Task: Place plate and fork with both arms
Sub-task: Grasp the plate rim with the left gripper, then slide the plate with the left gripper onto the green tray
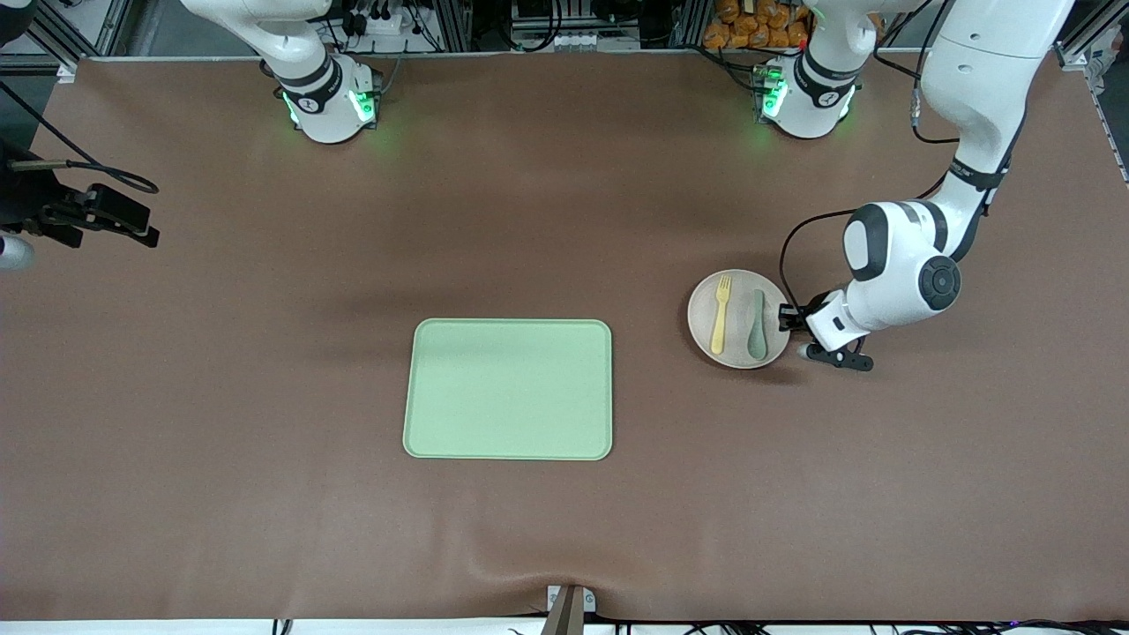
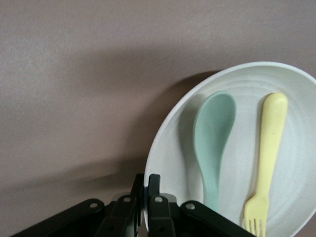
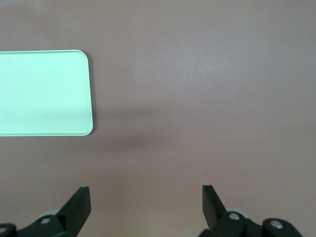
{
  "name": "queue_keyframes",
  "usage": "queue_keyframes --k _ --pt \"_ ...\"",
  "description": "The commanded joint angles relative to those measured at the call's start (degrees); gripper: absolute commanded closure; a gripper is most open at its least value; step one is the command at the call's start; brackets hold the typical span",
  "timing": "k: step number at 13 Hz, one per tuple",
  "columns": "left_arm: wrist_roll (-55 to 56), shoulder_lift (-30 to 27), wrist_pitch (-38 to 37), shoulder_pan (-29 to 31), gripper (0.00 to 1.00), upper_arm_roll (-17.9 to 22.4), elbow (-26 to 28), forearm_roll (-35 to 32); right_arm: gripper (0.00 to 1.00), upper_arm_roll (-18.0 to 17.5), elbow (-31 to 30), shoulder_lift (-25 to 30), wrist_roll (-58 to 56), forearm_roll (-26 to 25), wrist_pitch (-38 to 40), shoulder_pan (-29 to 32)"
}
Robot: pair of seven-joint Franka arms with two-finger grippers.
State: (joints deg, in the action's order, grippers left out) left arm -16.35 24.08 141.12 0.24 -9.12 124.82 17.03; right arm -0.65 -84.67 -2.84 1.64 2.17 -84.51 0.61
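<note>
A robotics lab: two white arms (image 1: 908, 265) bolted by green-lit bases (image 1: 798, 101) to a brown-covered bench (image 1: 564, 511), aluminium framing (image 1: 79, 35) and tangled cables (image 1: 529, 22) along its edge by the bases.

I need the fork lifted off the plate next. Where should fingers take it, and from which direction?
Probably mid-handle on the fork, from straight above, fingers closing across its narrow width. It lies flat on the plate, close beside the spoon, so a side approach would meet the raised rim.

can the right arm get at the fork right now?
Probably not easily. The fork lies on the plate beside the spoon, on the side away from the left arm; the left gripper is shut on its rim. The right gripper waits open over bare table.
</note>
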Motion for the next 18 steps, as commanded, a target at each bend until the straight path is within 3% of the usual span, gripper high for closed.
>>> queue_keyframes --k 1,6,9,12,18 --pt "-1.40 1.41 0.74 -0.33 1.00 -0.89 -1.24 1.25 0.00 0.12 0.64 -0.15 -0.41 0.29 0.40 0.09" --pt "-1.05 1.76 -0.14 -0.24 1.00 -4.58 -5.28 1.25 0.00 0.12 0.55 -0.15 -0.15 0.29 0.48 0.09" --pt "-0.52 1.85 -6.53 -0.32 1.00 -6.08 -11.15 3.08 0.00 0.12 0.55 -0.23 -0.32 0.29 0.40 0.09" --pt "5.24 3.25 -7.79 -1.98 1.00 -7.84 -15.73 6.61 0.00 0.12 0.38 -0.23 -0.32 0.29 0.49 0.09" --pt "25.99 14.92 -8.84 -11.73 1.00 -7.49 -34.25 5.73 0.00 0.21 0.38 -0.41 -0.50 0.29 0.49 0.18"
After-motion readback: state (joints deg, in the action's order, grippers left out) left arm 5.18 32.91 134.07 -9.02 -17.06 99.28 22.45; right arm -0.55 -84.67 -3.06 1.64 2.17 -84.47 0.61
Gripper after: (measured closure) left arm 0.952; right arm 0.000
